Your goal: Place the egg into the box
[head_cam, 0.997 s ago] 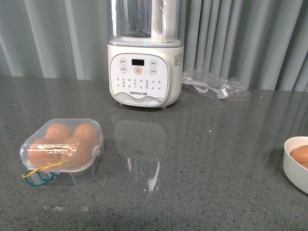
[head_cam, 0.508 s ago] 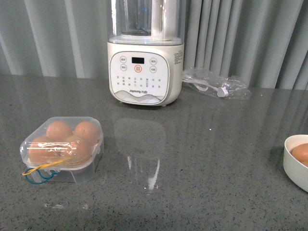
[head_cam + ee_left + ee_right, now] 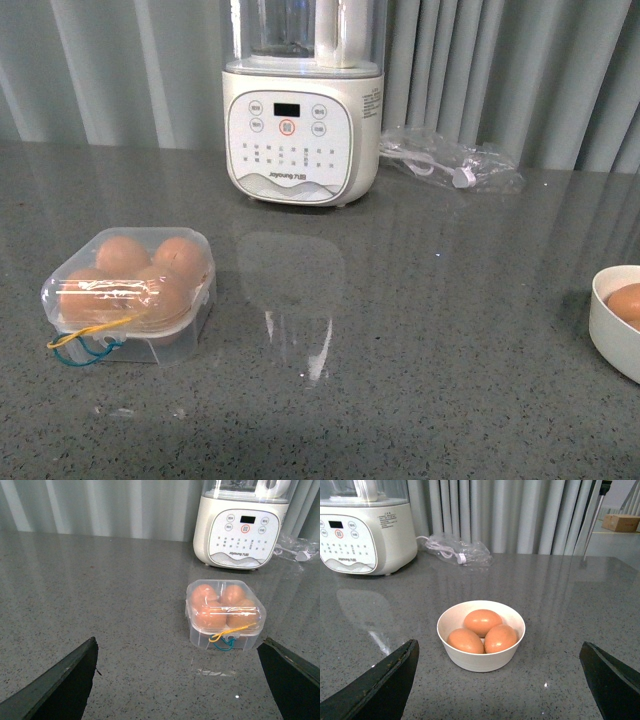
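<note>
Box [image 3: 130, 295]: clear rounded plastic, lid closed, 4 brown eggs inside.
Bowl [image 3: 481, 635]: white, round; 3 smooth eggs counted only in right wrist view.
Left gripper [image 3: 182, 680]: fingers spread apart.
Right gripper [image 3: 500, 680]: fingers spread apart.

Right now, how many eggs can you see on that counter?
7. Four sit in the closed clear box; three lie in the white bowl. More could be hidden underneath.

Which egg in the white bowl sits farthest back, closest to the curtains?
The egg alone at the rear of the bowl; the other two lie side by side in front.
</note>
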### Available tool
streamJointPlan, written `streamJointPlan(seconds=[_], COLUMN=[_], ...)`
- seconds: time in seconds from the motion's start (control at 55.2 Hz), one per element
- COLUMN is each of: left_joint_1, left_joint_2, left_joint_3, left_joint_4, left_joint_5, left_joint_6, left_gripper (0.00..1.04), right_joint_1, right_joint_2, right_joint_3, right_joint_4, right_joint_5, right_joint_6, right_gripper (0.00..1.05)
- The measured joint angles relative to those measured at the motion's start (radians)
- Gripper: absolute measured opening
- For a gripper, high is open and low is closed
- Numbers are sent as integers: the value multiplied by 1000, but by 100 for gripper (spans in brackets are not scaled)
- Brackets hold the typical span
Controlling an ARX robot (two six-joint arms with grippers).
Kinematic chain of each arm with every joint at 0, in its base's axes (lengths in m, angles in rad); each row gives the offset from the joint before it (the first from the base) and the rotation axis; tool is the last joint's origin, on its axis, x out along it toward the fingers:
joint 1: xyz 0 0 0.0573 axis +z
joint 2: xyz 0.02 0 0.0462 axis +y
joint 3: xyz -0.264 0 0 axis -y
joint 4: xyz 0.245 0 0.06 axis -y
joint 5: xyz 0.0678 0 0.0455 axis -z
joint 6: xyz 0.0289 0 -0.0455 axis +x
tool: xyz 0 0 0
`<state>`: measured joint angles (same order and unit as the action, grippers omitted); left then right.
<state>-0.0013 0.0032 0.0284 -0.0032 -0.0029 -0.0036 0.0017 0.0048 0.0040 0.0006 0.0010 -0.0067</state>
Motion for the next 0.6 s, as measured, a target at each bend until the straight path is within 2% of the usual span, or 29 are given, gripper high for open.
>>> streamJointPlan(seconds=[0.598], left_joint_1=[0], left_joint_2=[0], left_joint_3=[0], left_joint_4=[0], left_joint_5=[0], left_joint_6=[0], left_gripper=[98], right_joint_1=[0], right_joint_2=[0], right_joint_3=[0], right_joint_4=[0], right_joint_5=[0], right_joint_6=[0], right_gripper=[97])
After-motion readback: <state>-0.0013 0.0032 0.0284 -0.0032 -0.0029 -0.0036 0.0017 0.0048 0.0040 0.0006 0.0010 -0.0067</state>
